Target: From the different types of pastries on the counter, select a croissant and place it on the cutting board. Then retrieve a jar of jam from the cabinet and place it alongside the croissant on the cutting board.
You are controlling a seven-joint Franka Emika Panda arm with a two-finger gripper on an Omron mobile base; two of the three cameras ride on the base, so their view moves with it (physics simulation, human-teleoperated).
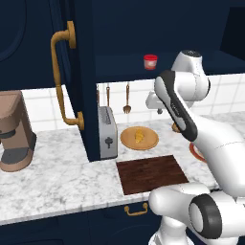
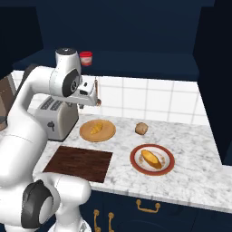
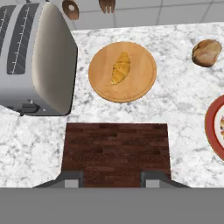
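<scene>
Three pastries (image 2: 96,128), one jar (image 2: 85,58), one board (image 2: 79,163)

arm raised, hand (image 3: 111,179) open, pointing downward

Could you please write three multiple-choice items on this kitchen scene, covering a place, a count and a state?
1. The croissant lies on:
A) the round wooden plate
B) the cutting board
C) the toaster

2. Pastries on the counter:
A) one
B) three
C) five

3. The cutting board is:
A) bare
B) holding the jar of jam
C) holding the bun

Answers:
1 A, it sits mid-plate.
2 B, croissant, bun, loaf.
3 A, the jar stands in the cabinet.
</scene>
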